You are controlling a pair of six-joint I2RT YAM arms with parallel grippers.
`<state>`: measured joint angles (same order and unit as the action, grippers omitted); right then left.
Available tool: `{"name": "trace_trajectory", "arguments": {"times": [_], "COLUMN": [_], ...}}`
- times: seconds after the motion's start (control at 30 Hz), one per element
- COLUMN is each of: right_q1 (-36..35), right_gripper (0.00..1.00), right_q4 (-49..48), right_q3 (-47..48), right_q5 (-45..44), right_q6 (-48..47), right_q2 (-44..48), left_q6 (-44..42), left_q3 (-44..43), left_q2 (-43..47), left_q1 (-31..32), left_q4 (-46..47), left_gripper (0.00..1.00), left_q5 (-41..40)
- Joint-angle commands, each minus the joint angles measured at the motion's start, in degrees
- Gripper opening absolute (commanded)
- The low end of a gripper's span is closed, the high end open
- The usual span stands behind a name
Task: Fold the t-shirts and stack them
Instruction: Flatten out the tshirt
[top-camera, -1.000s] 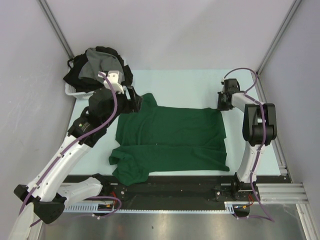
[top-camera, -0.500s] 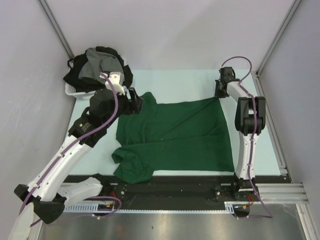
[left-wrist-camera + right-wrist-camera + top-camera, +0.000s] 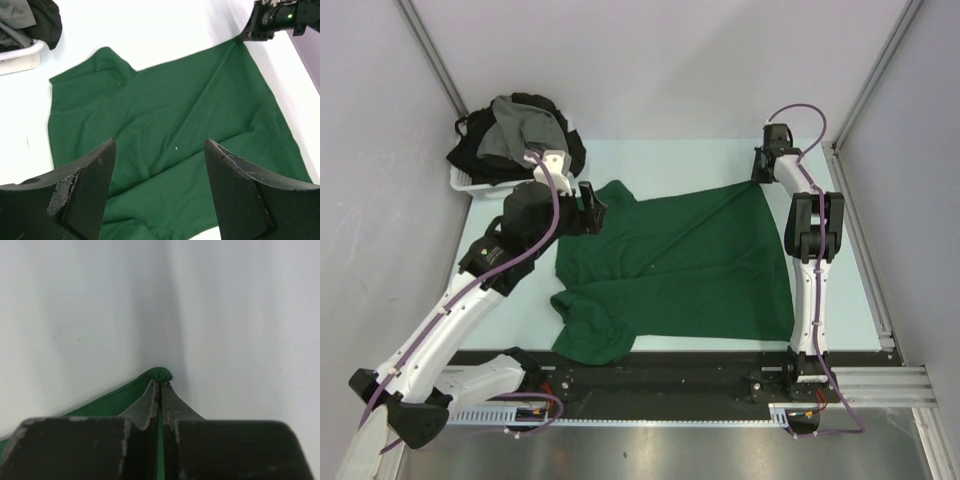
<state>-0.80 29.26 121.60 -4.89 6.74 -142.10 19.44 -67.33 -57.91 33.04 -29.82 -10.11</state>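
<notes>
My right gripper (image 3: 160, 389) pinches a corner of the green t-shirt (image 3: 690, 260) — only a sliver shows. I see my left gripper (image 3: 159, 145) hanging spread, empty (basket (image 3: 20, 57) cut off, upper left).

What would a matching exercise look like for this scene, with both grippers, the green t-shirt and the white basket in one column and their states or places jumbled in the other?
1 left gripper
2 right gripper
3 green t-shirt
4 white basket

a lies spread on the table
b shut on a cloth corner
c open, holding nothing
d heaped with grey and black shirts

Pairs: 1-c, 2-b, 3-a, 4-d
</notes>
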Motion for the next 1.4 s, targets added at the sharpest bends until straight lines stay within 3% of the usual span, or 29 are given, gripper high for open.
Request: {"name": "trace_trajectory", "arguments": {"times": [0.0,0.47,0.67,0.8,0.97,1.2,1.37], "right_q1": [3.34,7.74,7.74,8.18,8.27,1.25,-7.79], "right_gripper": [0.0,0.0,0.32,0.43,0.49,0.49,0.49], "right_q4": [-1.66,-1.92,-2.36,-2.89,-3.24,-4.73,-4.39], "right_q3": [4.34,5.84,3.65,3.03,2.68,-0.75,1.52], "right_q5": [-1.71,1.89,3.74,3.65,8.04,14.02,16.4], "right_q6": [1.34,3.98,4.33,3.98,4.42,3.37,3.8], "right_q2": [-2.21,-3.18,-1.51,1.29,5.86,13.6,10.72], "left_q6": [-0.19,0.16,-2.65,-2.31,-0.37,1.03,3.14], "left_q3": [0.36,5.98,5.55,3.44,0.01,2.19,6.24], "left_q2": [1.4,-1.32,-8.69,-14.06,-15.75,-11.89,-9.94], "left_q1": [0.19,0.19,0.1,0.1,0.1,0.27,0.36], "left_q4": [-0.15,3.45,7.23,9.17,9.87,6.1,5.31], "left_gripper": [0.77,0.77,0.77,0.77,0.76,0.77,0.77], "left_q5": [0.27,-2.46,-6.49,-7.73,-5.8,-5.09,-6.68]}}
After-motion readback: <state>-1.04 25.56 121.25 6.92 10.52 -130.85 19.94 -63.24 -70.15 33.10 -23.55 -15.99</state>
